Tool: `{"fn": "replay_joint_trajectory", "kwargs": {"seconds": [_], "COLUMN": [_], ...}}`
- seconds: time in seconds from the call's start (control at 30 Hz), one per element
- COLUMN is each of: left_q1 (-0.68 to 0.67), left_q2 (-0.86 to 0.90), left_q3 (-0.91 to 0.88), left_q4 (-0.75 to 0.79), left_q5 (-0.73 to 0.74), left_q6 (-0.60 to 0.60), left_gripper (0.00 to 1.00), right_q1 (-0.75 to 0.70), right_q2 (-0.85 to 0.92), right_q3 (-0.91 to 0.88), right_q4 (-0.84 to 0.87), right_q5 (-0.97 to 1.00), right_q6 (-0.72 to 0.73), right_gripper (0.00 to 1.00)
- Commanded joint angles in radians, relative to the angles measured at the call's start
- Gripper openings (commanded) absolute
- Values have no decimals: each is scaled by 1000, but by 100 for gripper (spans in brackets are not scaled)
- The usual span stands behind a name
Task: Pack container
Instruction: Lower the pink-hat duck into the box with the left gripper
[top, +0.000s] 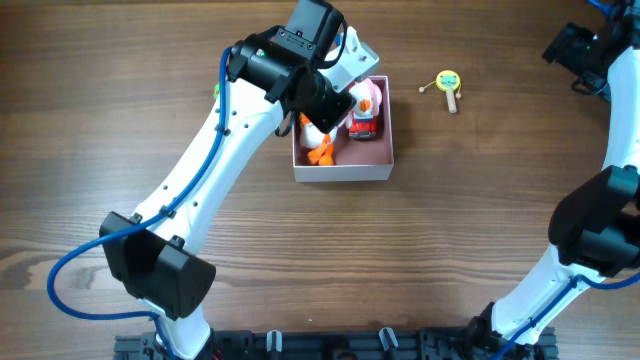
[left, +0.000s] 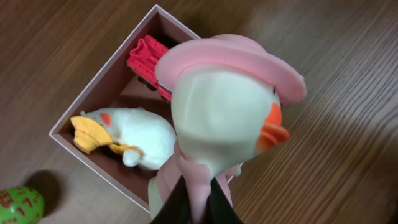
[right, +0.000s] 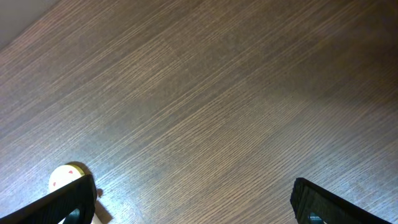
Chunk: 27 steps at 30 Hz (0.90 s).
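Observation:
The container (top: 342, 171) is a square white box with a dusty-pink inside, at the table's upper middle. It also shows in the left wrist view (left: 104, 88). Inside lie a white duck with orange feet (left: 142, 135) and a red toy truck (left: 145, 57). My left gripper (left: 199, 208) is shut on a pale duck with a pink hat and scarf (left: 227, 102), holding it above the container's far right corner (top: 368, 97). My right gripper (right: 193, 199) is open and empty, over bare table at the far right (top: 583, 48).
A yellow rattle toy with a wooden handle (top: 449, 85) lies right of the container and shows by the right gripper's left finger (right: 64, 177). A green ball (left: 18, 205) lies left of the container, mostly hidden under the left arm in the overhead view.

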<state>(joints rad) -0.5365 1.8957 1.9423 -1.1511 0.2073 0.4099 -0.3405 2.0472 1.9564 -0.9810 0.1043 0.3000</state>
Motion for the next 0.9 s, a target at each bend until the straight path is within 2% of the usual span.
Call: {"fn": "replay_joint_trajectory", "kwargs": {"seconds": [0.0, 0.07, 0.23, 0.37, 0.5, 0.87], "left_q1": [1, 1, 1, 1, 0, -6], "left_q2": [-24, -18, 0, 26, 55, 79], "left_q3": [18, 18, 17, -4, -14, -14], "left_q4": [4, 3, -13, -16, -16, -43], "left_q5": [8, 9, 9, 9, 9, 33], "left_q6": [138, 171, 298, 302, 312, 312], "left_gripper": [8, 4, 4, 6, 12, 14], "right_q1": [5, 5, 5, 5, 5, 5], "right_q2": [-24, -24, -24, -24, -24, -24], "right_q3": [-2, -2, -2, -2, -2, -2], "right_q4": [2, 3, 2, 3, 2, 2], "right_q5": [-8, -8, -8, -8, -8, -8], "right_q6": [-9, -9, -9, -9, -9, -9], "right_gripper": [100, 100, 100, 100, 100, 100]}}
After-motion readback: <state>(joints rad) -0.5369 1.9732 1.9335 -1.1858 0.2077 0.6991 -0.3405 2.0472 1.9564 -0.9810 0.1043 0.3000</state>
